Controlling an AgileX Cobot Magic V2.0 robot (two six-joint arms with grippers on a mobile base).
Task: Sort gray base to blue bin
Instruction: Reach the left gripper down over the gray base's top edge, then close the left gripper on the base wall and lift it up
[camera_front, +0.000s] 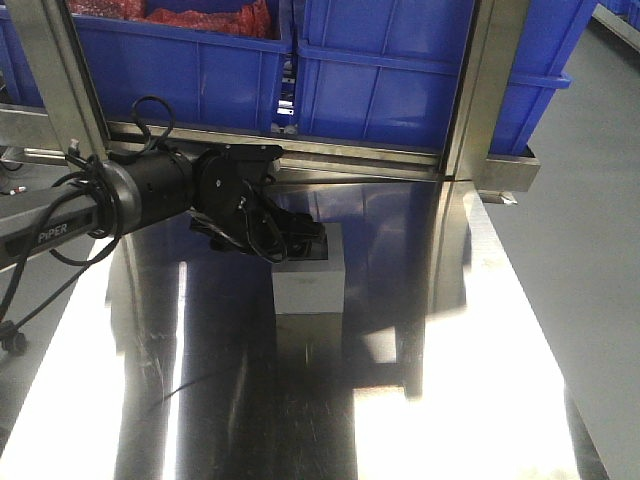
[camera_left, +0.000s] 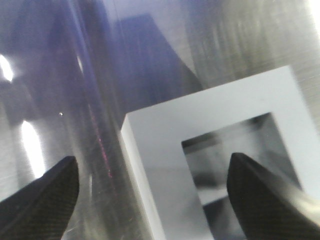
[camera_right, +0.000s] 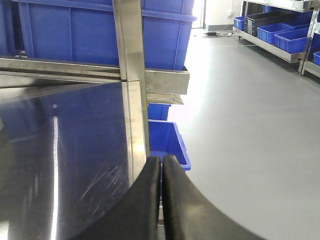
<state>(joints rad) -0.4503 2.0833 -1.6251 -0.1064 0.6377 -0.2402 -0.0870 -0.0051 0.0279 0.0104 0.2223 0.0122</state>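
The gray base (camera_front: 310, 285) stands on the steel table (camera_front: 450, 360), its square recess facing up. My left gripper (camera_front: 300, 245) is at the block's top and is open. In the left wrist view the gray base (camera_left: 160, 130) fills the right half. My left gripper (camera_left: 152, 165) straddles one wall of it, with one finger (camera_left: 260, 200) over the recess and the other (camera_left: 45, 195) outside over the table. A large blue bin (camera_front: 420, 90) sits on the shelf behind the table. My right gripper (camera_right: 161, 159) is shut on nothing at the table's right edge.
A second blue bin (camera_front: 180, 60), holding red material, stands at the back left. Steel uprights (camera_front: 480, 90) and a rail front the bins. A smaller blue bin (camera_right: 167, 140) sits on the floor beside the table. Shelves with more bins (camera_right: 280, 30) line the far right.
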